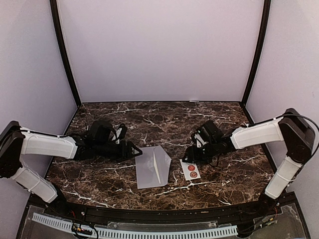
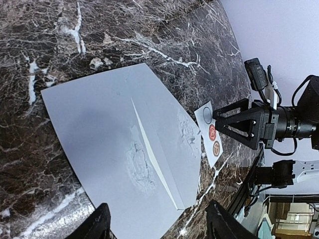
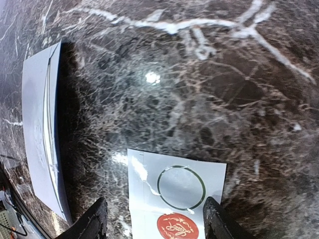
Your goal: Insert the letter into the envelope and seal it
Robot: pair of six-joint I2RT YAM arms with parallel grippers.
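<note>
The grey-lavender envelope (image 1: 152, 167) lies flat at the table's front centre, with a crease running along it and a thin pale edge along that line. It fills the left wrist view (image 2: 114, 139) and shows at the left edge of the right wrist view (image 3: 42, 129). No separate letter shows. My left gripper (image 1: 138, 151) is open and empty, above the envelope's back left corner. My right gripper (image 1: 186, 159) is open and empty, right of the envelope and just over the sticker strip.
A small white sticker strip (image 1: 190, 170) lies right of the envelope, with red round seals (image 3: 175, 227) and one empty ring (image 3: 181, 187). It also shows in the left wrist view (image 2: 209, 135). Dark marble table (image 1: 149, 119), pale walls around.
</note>
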